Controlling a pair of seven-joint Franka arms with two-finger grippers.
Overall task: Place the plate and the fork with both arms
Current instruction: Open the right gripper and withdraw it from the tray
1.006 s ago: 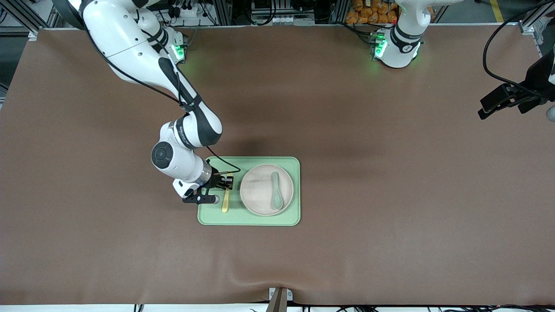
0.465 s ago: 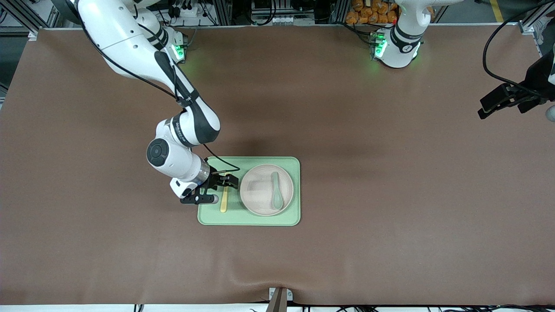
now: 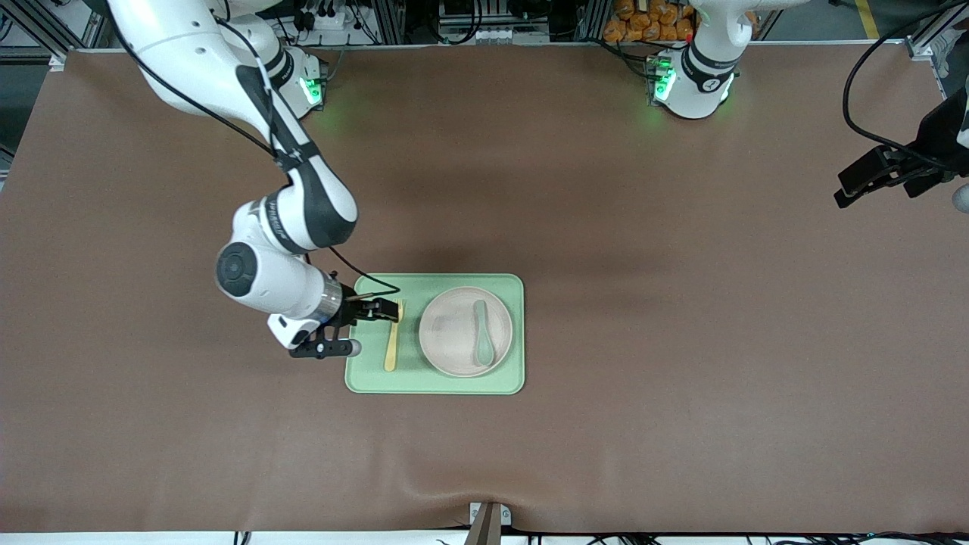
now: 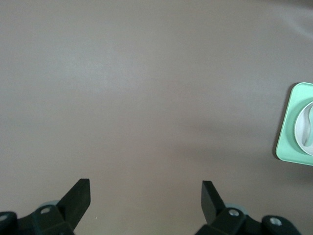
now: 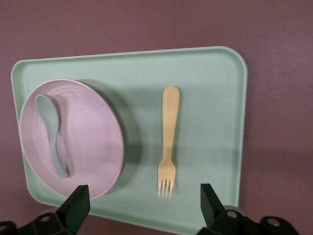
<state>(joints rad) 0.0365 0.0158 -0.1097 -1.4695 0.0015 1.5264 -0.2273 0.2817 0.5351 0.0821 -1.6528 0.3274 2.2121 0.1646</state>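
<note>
We see the right gripper, jaws now apart, drawn back toward frame left off the fork lying on the tray, while the left gripper waits open at upper right.

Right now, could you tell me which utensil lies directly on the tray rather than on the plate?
The yellow fork; the green spoon rests on the plate.
</note>
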